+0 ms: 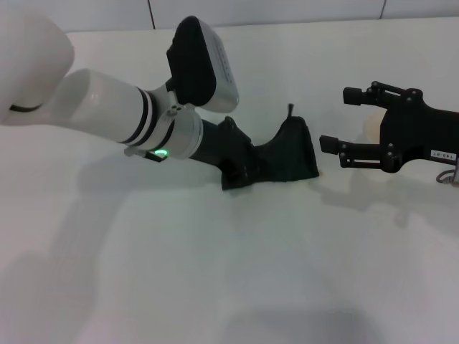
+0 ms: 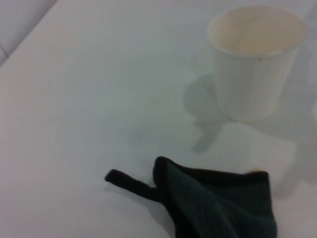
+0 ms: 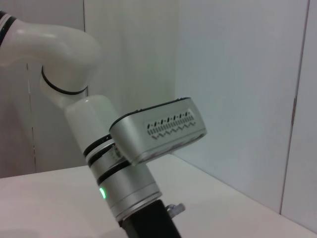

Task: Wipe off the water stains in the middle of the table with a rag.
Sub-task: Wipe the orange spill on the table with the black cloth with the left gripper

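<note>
Head view shows the left gripper (image 1: 240, 161) low on the white surface (image 1: 215, 272), its black end buried in the folds of the rag (image 1: 276, 158); its fingers are clamped on the cloth. The rag lies bunched on the surface directly ahead of that gripper, spreading toward the right gripper, with a small loop tag (image 1: 290, 109) sticking up from its far edge. A green light (image 1: 162, 153) glows on the left arm's wrist just behind the gripper.

The right gripper (image 1: 336, 119) hovers just beyond the rag's outer edge, not touching it, with its two black fingers (image 1: 358, 94) spread well apart and nothing between them. A pale paper cup (image 1: 374, 120) shows partly behind that gripper, mostly hidden by it.

In the left wrist view the rag (image 2: 218, 203) sits close ahead of the left gripper, loop tag (image 2: 126, 181) lying out to one side, and the white paper cup (image 2: 255, 59) stands upright farther on, well clear of the cloth. A tiny orange trace (image 2: 256, 171) peeks out at the rag's edge nearest the cup; the rest of the water stains cannot be seen
</note>
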{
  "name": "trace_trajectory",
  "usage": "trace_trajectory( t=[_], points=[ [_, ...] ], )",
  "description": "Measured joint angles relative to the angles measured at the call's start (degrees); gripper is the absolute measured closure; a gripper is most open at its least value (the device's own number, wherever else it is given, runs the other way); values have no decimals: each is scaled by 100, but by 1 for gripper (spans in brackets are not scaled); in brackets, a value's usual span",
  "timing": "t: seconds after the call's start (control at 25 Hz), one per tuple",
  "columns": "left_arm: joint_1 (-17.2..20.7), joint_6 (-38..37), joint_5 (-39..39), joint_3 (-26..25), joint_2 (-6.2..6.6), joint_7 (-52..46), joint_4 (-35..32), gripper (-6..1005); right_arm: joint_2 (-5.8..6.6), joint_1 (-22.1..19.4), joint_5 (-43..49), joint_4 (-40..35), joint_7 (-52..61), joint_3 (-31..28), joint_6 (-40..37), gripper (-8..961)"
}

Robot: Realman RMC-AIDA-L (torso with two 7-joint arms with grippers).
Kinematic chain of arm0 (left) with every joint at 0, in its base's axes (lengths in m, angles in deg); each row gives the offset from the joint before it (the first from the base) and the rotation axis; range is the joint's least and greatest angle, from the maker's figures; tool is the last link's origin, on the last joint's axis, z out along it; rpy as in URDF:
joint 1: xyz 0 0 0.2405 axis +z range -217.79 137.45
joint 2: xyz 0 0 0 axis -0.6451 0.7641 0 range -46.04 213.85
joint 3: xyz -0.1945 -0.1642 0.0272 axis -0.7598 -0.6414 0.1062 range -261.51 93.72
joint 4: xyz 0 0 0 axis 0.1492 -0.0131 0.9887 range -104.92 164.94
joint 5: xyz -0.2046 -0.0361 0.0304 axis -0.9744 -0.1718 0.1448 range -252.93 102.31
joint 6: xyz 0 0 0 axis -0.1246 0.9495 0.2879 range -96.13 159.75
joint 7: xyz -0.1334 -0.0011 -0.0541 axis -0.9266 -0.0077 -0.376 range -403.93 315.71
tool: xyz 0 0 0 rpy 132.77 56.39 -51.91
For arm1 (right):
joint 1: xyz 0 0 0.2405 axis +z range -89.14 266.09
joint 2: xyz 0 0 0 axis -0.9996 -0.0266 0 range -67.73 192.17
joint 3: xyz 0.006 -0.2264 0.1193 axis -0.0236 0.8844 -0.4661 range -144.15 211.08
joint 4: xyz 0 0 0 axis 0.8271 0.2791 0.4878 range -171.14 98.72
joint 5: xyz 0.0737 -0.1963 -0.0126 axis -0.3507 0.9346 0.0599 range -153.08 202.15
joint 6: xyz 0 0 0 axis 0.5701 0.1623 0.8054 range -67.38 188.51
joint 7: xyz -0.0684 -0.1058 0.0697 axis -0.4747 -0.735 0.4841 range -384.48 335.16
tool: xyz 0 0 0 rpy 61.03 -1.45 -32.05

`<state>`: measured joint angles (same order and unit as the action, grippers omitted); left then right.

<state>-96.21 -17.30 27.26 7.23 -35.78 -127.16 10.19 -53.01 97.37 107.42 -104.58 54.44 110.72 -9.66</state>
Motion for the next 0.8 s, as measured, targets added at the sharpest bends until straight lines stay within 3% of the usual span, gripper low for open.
trace_trajectory(
  t=[0.8],
  points=[
    [-20, -980, -472, 0, -2, 706, -63, 898, 0, -2, -68, 9, -35, 0, 41, 97]
  ],
)
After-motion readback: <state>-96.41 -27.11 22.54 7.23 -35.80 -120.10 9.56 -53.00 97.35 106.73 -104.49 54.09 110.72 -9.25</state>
